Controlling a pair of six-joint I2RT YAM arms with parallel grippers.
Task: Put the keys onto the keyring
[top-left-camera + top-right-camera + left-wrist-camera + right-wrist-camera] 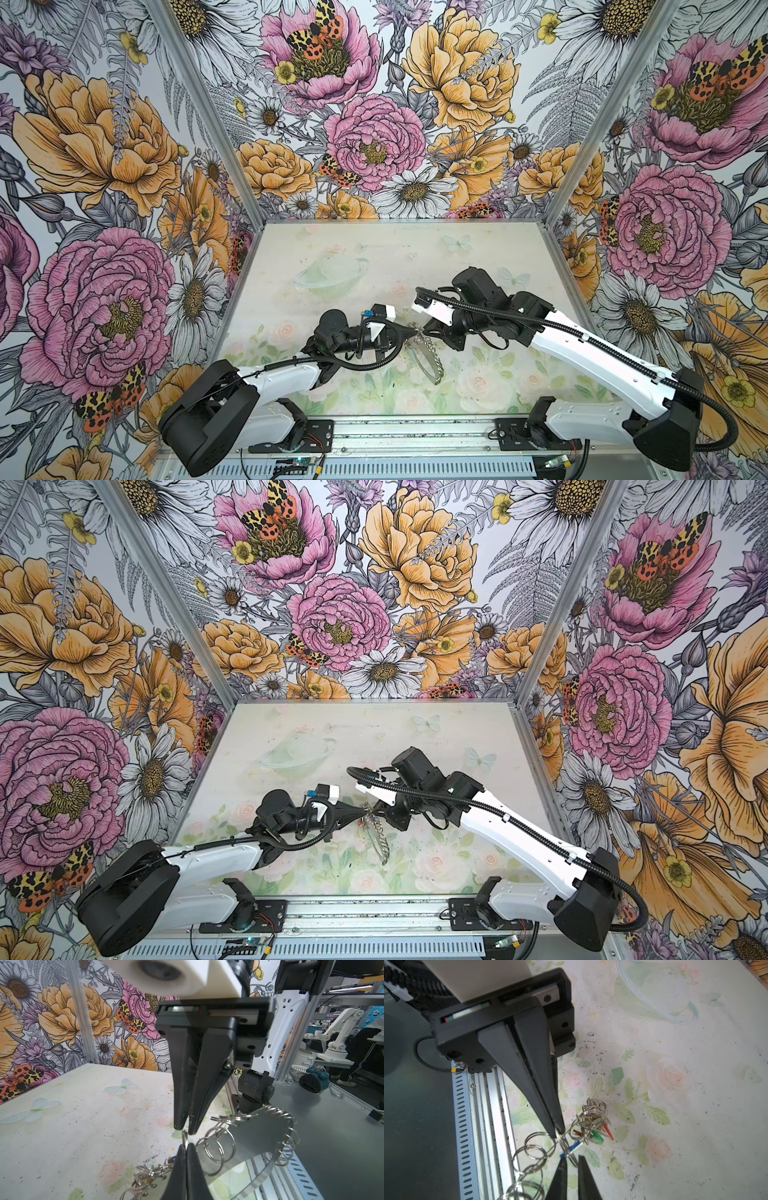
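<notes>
Presently, the keyring (259,1132) is being held at a tilt by the left gripper (185,1147), whose fingers are being pressed together on one small wire loop at its rim. The right gripper (572,1157) is being held slightly spread, its tips straddling a thin ring just beside that pinch. The keys (593,1122) are being seen bunched just beyond both sets of fingertips, the blue tag (575,1146) nearest.

The left gripper (415,331) and right gripper (427,331), meeting at the keyring (432,360), are blocking the table's (395,249) near middle, while its far half is lying open.
</notes>
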